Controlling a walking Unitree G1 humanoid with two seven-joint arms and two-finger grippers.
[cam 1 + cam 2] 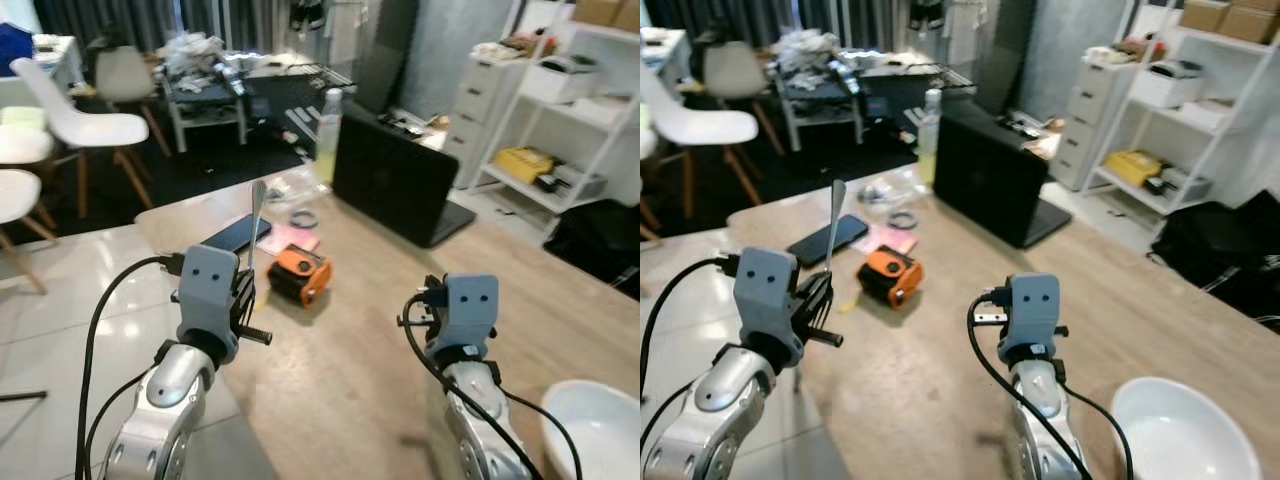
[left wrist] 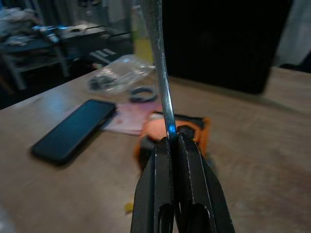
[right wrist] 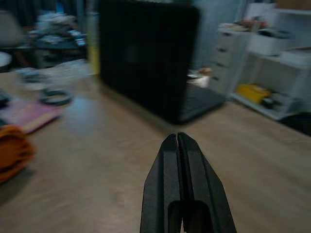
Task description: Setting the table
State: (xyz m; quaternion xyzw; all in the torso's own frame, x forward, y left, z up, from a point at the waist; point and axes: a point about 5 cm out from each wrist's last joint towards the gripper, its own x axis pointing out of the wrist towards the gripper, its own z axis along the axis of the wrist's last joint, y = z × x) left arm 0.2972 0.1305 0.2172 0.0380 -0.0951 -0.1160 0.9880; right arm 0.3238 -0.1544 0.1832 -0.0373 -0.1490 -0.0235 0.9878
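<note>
— What colours do we see around the black laptop (image 1: pixel 395 180)?
— We see a pale wood-grain table (image 1: pixel 380 350) under it, an orange-and-black gadget (image 1: pixel 300 275) in front of it, and a pink paper (image 1: pixel 290 238) beside a black phone (image 1: pixel 235 234)
— And nearer us than the laptop?
— A white bowl (image 1: pixel 600 435), a silver utensil (image 2: pixel 160 73) between black fingers (image 2: pixel 163 194), and blue-grey wrist housings

White chairs (image 1: pixel 75 125), white shelving (image 1: pixel 575 120), glossy tiled floor (image 1: pixel 60 300).
</note>
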